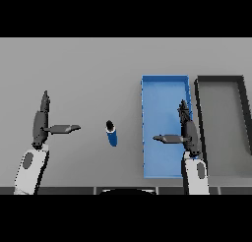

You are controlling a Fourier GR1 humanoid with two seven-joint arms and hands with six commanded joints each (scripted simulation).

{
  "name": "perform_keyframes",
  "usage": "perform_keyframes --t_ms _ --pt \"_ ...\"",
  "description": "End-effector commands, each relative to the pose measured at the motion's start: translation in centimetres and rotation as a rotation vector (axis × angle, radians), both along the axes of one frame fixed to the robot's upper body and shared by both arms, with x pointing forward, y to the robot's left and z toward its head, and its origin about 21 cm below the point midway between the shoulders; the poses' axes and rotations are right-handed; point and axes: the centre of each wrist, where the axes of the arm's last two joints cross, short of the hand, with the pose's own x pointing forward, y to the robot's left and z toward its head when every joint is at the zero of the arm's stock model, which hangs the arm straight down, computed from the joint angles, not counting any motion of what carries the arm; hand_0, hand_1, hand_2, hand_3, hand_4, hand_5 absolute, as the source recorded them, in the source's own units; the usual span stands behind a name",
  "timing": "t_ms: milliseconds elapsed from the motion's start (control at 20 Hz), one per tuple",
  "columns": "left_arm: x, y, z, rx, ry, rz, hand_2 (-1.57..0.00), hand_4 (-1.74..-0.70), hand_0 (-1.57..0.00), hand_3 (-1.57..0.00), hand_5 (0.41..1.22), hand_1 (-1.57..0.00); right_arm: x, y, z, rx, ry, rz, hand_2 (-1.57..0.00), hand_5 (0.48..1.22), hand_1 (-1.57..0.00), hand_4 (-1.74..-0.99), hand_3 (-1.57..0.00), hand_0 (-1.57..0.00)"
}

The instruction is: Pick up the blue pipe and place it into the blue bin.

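Blue pipe (111,133) lies beside blue bin (165,88); ungrasped.

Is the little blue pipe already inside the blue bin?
No, the short blue pipe stands on the grey table, left of the blue rectangular bin, and neither hand touches it.

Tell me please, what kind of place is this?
Probably a sorting workstation: a plain grey table with a blue bin, a dark bin beside it, and a blue pipe lying between two open robot hands.
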Motion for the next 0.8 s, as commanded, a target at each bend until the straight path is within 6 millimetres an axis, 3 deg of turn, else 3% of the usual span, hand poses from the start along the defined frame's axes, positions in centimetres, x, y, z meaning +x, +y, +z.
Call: perform_keyframes --t_ms 0,250,350,450,750 --pt "0.1 -0.1 0.0 -0.001 -0.004 0.000 0.00 -0.97 0.00 0.00 0.593 0.00 0.1 -0.1 0.0 0.000 0.001 -0.001 0.00 0.629 0.00 -1.205 0.00 0.00" --pt "0.5 -0.7 0.3 -0.003 -0.009 -0.005 0.00 -0.97 0.00 0.00 0.593 0.00 0.5 -0.8 0.0 -0.005 0.006 -0.005 0.00 0.629 0.00 -1.205 0.00 0.00" --pt "-0.7 2.1 -0.3 0.120 0.003 -0.183 0.00 -0.96 0.00 0.00 0.592 0.00 -1.3 -3.0 0.9 -0.226 -0.132 0.056 0.00 0.628 0.00 -1.201 0.00 0.00" --pt "-0.6 3.3 -0.2 0.159 0.010 -0.260 0.00 -0.96 0.00 0.00 0.590 0.00 -1.6 -2.5 1.3 -0.294 -0.135 0.088 0.00 0.626 0.00 -1.197 0.00 0.00" --pt "-1.8 3.2 -0.2 0.142 0.007 -0.423 0.00 -0.98 0.00 0.00 0.584 0.00 -1.9 -2.7 1.4 -0.314 -0.123 0.107 0.00 0.621 0.00 -1.192 0.00 0.00"
